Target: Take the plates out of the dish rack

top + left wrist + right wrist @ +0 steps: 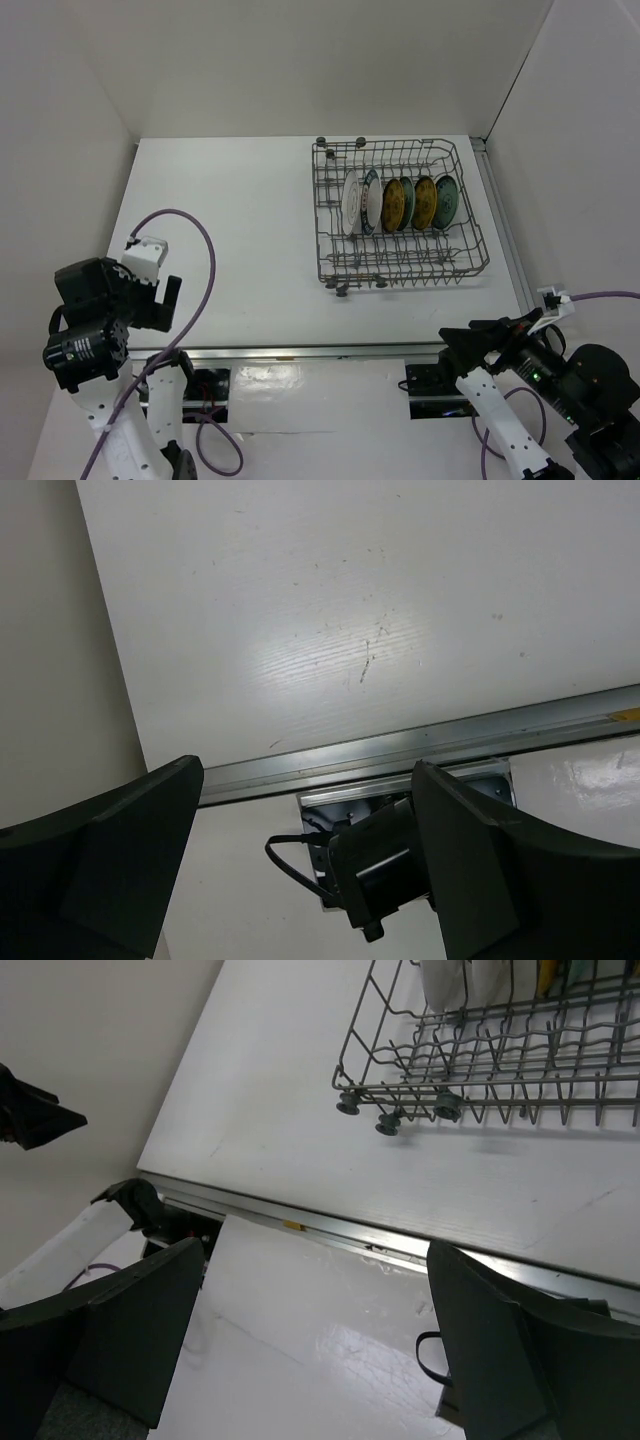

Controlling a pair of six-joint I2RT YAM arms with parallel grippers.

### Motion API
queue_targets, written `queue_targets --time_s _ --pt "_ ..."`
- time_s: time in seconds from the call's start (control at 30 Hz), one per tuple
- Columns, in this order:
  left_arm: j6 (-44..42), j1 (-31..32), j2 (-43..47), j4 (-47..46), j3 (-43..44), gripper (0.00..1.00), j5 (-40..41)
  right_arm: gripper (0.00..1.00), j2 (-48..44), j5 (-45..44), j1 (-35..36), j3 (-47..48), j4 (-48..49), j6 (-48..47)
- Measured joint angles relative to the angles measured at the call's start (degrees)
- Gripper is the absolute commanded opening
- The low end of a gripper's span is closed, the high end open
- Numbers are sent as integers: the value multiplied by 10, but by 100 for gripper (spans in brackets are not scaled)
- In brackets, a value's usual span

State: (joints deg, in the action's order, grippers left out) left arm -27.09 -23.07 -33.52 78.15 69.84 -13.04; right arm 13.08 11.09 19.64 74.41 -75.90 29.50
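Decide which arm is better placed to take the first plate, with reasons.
Probably the right: the dish rack holding the plates stands right of centre, nearer the right gripper than the left gripper.

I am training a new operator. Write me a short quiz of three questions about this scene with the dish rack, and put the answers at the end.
1. True or false: all six plates stand on edge inside the dish rack.
2. In the top view, which plate is at the left end of the row? A) ochre-yellow B) white C) teal-blue
3. Fill in: the left gripper and the right gripper are both ____.

Key: 1 true; 2 B, the white plate; 3 open, holding nothing.
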Motion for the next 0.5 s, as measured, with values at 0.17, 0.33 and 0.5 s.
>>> queue_targets --time_s 0.17,0.33,0.5 --pt "0 0 -15 0 5 100 -6 100 -7 -6 3 2 8 -2" --pt "-1 0 -32 -3 9 100 -7 100 -10 -24 24 6 26 -2" --pt "0 0 -54 -26 43 100 -17 100 26 -39 38 6 47 -15"
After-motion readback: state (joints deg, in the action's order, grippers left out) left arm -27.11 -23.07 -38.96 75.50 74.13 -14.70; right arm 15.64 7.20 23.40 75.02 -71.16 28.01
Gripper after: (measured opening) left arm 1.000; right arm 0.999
